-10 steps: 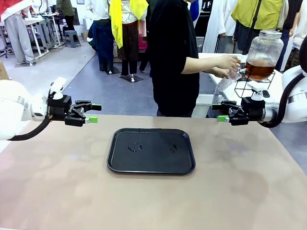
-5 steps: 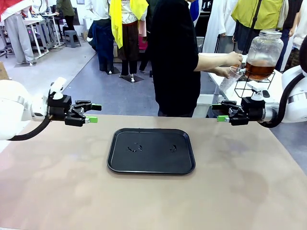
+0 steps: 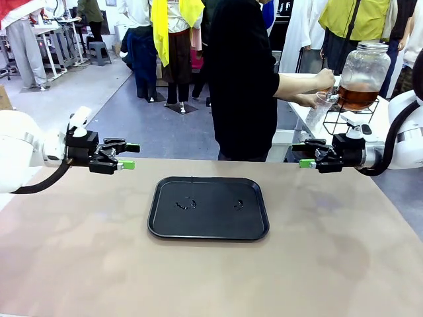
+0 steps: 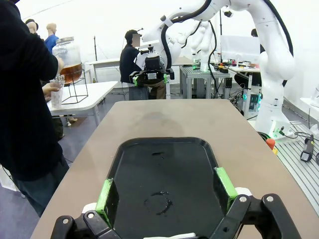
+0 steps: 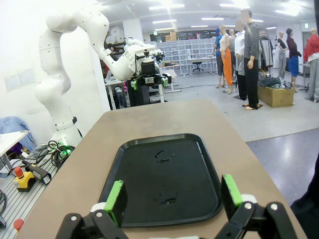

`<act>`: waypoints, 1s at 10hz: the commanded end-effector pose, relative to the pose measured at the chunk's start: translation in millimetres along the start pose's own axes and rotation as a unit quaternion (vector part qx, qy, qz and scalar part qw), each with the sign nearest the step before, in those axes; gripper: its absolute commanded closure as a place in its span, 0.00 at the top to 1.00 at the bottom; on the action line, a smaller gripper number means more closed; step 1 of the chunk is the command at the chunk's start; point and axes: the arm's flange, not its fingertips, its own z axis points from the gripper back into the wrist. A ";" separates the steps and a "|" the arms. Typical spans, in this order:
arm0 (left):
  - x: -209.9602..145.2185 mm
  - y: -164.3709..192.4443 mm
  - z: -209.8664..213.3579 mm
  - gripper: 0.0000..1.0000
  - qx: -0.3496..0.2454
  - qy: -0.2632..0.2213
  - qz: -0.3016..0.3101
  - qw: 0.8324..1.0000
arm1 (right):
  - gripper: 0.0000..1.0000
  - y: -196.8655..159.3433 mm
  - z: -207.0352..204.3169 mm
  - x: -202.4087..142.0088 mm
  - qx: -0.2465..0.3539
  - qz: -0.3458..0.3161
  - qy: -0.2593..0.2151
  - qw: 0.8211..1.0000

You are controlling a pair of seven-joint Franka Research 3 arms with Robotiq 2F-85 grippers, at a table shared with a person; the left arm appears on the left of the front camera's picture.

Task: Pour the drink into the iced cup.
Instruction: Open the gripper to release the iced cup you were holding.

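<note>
The left gripper hovers over the table's left edge, green-padded fingers spread and empty. A black rounded plastic tray lies mid-table. The right gripper hangs at the right edge, likewise spread wide. Behind it, a person's hands hold a clear cup at the glass jar's amber-brown drink.

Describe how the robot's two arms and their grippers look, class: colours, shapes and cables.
Both arms are white with rounded, bulky links. Each ends in a black left gripper or right gripper, two fingers tipped with bright green pads. A black cable loops under each arm's wrist.
</note>
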 end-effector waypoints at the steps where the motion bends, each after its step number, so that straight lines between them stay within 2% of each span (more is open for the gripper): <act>1: 1.8 0.1 -0.7 1.00 0.002 -0.002 -0.001 1.000 | 1.00 1.8 -0.9 3.0 -0.002 0.001 -0.008 1.000; 10: 1.8 0.1 -0.7 1.00 0.002 -0.002 -0.001 1.000 | 1.00 1.8 -0.9 3.0 -0.002 0.001 -0.008 1.000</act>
